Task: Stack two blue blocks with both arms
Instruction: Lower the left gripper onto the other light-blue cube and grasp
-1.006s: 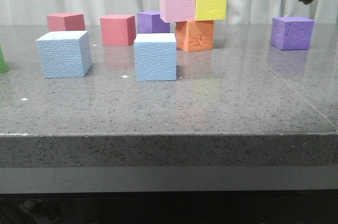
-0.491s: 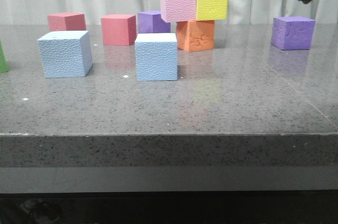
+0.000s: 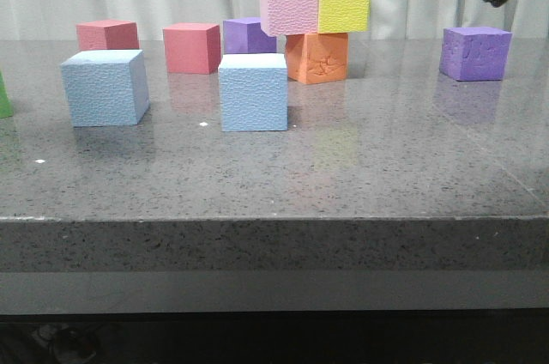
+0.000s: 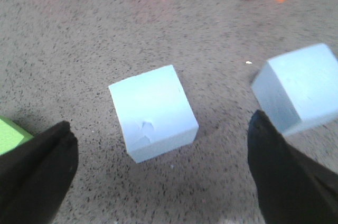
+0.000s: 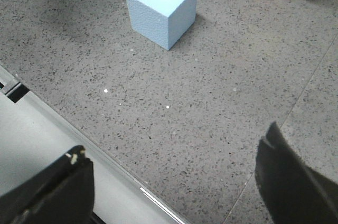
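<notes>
Left end effector [image 4: 161, 176] hangs above the table's [image 3: 343, 175] left side with its fingers spread wide and nothing between them; in the front view only a dark piece of that arm shows at the upper left. The left blue block [image 3: 105, 87] rests flat on the table near the left edge, directly below that end effector, with a small dent in its top face. The second blue block [image 3: 253, 92] stands apart to its right, about mid-table, also flat on the surface. Behind it is a stack of orange, pink and yellow cubes [image 3: 316, 16]. A purple cube [image 3: 474, 53] sits toward the right edge. Right end effector [image 5: 174, 182] is held over the table's near edge, fingers wide, empty.
</notes>
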Available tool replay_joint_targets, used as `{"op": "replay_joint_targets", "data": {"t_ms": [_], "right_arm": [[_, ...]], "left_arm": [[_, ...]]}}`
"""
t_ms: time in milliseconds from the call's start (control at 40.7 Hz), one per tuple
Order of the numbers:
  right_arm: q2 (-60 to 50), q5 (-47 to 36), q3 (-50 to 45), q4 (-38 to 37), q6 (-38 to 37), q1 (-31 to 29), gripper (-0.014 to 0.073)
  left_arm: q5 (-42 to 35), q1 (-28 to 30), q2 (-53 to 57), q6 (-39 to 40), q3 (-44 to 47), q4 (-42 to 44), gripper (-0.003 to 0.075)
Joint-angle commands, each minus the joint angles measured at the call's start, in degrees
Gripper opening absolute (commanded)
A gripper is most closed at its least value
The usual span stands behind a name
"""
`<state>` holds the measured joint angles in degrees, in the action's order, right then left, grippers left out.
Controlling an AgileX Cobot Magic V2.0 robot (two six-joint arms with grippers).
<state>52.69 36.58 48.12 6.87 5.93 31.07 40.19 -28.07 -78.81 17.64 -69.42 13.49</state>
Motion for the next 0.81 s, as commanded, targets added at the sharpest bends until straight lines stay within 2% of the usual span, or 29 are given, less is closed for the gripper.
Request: {"op": "replay_joint_targets", "data": {"t_ms": [0,245,442,786], "right_arm": [[-0.9,-3.4,1.5,0.4,0.5,-0.4,0.0623],[-0.9,-3.4,1.5,0.4,0.5,-0.4,0.0623],[-0.9,-3.4,1.5,0.4,0.5,-0.4,0.0623],[-0.9,-3.4,1.5,0.4,0.5,-0.4,0.0623]], "left_arm": [[1.9,-2.0,-3.9,9.5,-7.4,6.1,0.0636],[7.7,-1.6,-13.4,15.8,-15.1,6.1,0.0636],[8.0,-1.5,-17.4,18.8,-15.4,9.6,0.0635],[6.9,0.9,-19.3,21.1,-15.4,7.6,0.0629]]}}
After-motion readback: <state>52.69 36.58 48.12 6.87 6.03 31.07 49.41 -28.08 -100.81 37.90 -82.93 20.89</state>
